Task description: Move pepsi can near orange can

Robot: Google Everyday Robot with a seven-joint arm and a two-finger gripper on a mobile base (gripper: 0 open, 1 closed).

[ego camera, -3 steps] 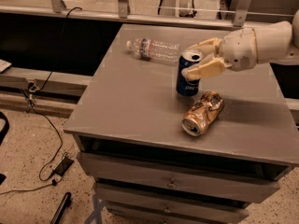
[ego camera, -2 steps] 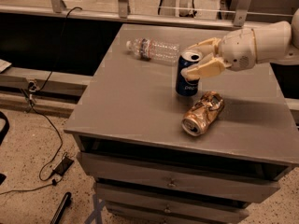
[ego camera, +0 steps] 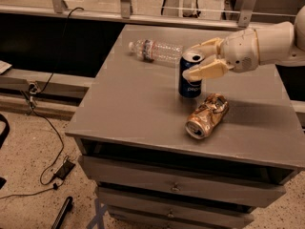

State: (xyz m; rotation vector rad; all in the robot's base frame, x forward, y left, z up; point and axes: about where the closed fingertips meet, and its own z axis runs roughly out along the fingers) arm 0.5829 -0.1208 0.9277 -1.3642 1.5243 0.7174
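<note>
**Blue Can a Nudge Away From Trouble Beside Its Dented Neighbour**

The gripper point(ego camera: 187, 64) reaches in from the right over the grey worktop point(ego camera: 133, 104), its pale fingers point(ego camera: 206, 71) opening wide around the upper part of the pepsi can point(ego camera: 189, 84). One finger lies across the near side just below the silver rim and the other sits behind the top. They appear to be letting go of the can.

The pepsi can stands upright on the worktop, right of centre and toward the back. The orange can point(ego camera: 207, 116) lies on its side just in front of it and slightly to the right. The two are close but apart, so the task looks all but finished.

The likeliest upset is at the release. The fingers are high on the can, so a finger that drags sideways or lifts unevenly as it lets go could tip the can over. If it fell forward it would strike the orange can, which, lying on its side, could roll toward the front edge. A withdrawal that swings low could also clip the orange can with the near finger. A clear plastic bottle point(ego camera: 156, 50) lies on its side just behind and to the left, and a backward sweep could send it rolling.
</note>
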